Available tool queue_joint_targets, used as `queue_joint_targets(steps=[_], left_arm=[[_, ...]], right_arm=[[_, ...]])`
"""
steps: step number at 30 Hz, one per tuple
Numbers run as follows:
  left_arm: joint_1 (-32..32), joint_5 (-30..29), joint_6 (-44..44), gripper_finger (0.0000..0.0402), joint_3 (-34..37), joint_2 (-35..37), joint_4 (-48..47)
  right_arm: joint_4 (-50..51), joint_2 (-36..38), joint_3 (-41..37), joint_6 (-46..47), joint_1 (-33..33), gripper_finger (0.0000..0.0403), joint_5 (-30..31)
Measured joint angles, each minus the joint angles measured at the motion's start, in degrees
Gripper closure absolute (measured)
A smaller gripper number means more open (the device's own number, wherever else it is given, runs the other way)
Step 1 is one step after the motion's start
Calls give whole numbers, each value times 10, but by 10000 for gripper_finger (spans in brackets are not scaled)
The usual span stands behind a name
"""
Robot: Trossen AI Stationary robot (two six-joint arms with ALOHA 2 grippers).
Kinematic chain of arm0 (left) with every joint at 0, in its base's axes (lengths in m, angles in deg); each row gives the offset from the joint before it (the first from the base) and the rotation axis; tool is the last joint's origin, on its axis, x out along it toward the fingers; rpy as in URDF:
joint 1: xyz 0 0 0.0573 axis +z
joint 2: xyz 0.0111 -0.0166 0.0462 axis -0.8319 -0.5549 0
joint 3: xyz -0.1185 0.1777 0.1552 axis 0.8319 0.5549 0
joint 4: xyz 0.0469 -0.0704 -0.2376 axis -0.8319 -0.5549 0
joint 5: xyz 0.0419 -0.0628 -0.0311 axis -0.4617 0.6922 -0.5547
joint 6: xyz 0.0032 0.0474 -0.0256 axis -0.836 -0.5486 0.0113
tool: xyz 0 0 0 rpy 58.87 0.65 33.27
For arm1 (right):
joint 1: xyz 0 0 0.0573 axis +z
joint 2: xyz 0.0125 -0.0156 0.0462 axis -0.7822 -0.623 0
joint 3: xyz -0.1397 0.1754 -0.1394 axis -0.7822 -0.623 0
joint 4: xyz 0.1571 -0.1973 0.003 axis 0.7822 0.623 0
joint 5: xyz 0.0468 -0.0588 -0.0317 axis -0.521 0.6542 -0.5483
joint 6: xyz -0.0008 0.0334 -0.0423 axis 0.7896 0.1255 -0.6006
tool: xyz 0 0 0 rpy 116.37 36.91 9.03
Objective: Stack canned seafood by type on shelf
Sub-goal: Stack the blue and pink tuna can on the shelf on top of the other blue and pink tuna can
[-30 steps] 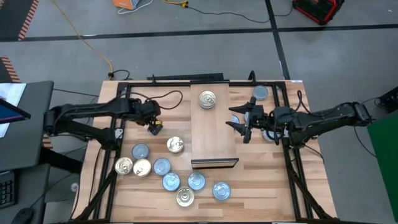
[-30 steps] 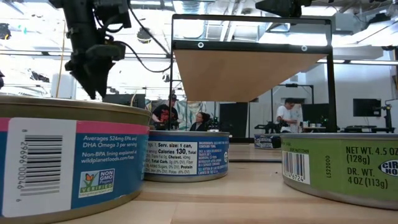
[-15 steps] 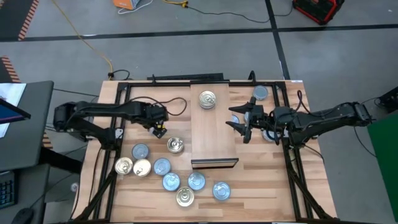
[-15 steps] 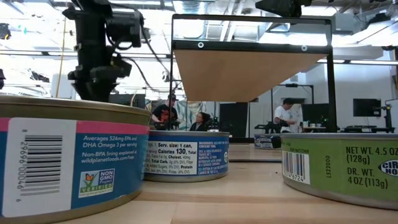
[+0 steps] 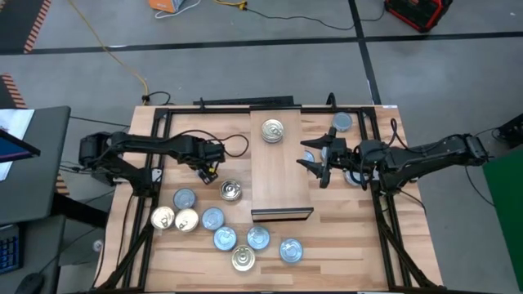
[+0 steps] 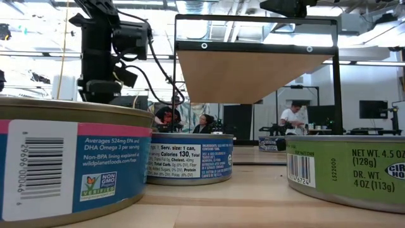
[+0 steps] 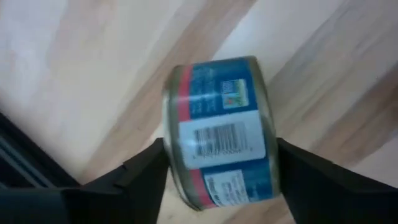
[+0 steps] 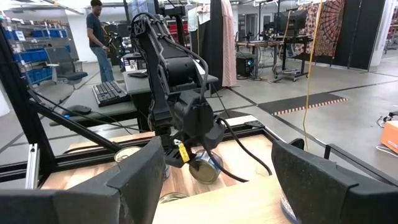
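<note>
In the high view the left gripper (image 5: 210, 169) sits left of centre over the striped tabletop (image 5: 343, 237), just above a silver-topped tin (image 5: 231, 191). The left wrist view shows a blue-labelled tuna tin (image 7: 219, 130) lying on its side between the two dark fingers (image 7: 140, 171); they bracket it closely, but whether they press it cannot be told. The right gripper (image 5: 315, 160) hovers at the right edge of the light-wood shelf (image 5: 281, 175), its fingers spread wide and holding nothing. One silver-topped tin (image 5: 273, 130) stands on the shelf's upper end. A cluster of blue-topped and silver tins (image 5: 214, 219) lies at lower left of the frame, and another blue-topped tin (image 5: 343, 122) rests at upper right near the frame rail.
</note>
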State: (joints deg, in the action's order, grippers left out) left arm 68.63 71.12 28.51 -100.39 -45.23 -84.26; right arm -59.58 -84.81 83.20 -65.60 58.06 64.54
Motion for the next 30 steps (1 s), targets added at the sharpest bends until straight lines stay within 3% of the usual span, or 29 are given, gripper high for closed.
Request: queue_joint_targets(steps=[5, 11, 18, 22, 30], left_arm=[[0, -4, -19, 209, 0, 11, -1], [0, -7, -76, 209, -36, 21, -53], [-10, -109, -145, 209, -189, 22, -117], [-28, -156, -269, 209, -252, 22, -37], [-67, -148, -593, 199, -261, 21, 235]], right_arm=[[0, 0, 0, 0, 0, 85, 0], [1, 0, 0, 0, 0, 85, 0], [2, 0, 0, 0, 0, 85, 0], [12, 0, 0, 0, 0, 85, 0], [22, 0, 0, 0, 0, 85, 0]])
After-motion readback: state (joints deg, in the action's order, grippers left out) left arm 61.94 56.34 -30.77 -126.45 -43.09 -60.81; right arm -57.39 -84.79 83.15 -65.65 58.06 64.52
